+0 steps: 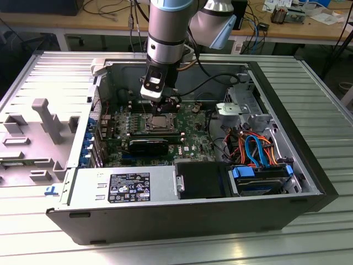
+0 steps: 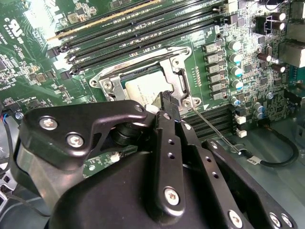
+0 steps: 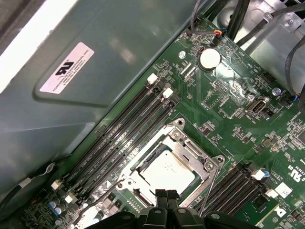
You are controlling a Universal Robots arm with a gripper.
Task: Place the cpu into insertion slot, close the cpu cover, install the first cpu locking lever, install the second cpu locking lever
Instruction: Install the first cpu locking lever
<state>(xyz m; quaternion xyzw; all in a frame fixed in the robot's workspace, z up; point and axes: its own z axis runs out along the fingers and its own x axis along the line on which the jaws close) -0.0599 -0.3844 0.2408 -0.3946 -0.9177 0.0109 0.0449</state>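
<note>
Flat silver-grey square cpu [image 3: 167,174] lies in the silver-rimmed insertion slot [image 3: 127,183]. The black gripper [image 3: 166,194] hangs at its edge, fingers [image 3: 160,195] clenched, empty. Light, stiff, fragile, I'd say: grip edges only.

We read nothing; a black label [image 1: 129,186] sits on the power supply [image 1: 88,189], a white sticker [image 3: 66,68] on the case wall [image 3: 133,43].

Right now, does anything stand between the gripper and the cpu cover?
Nothing visible does. In the first wrist view the gripper is right at the edge of the cpu cover, which lies flat around the cpu. A thin metal lever runs beside it, not between them.
</note>
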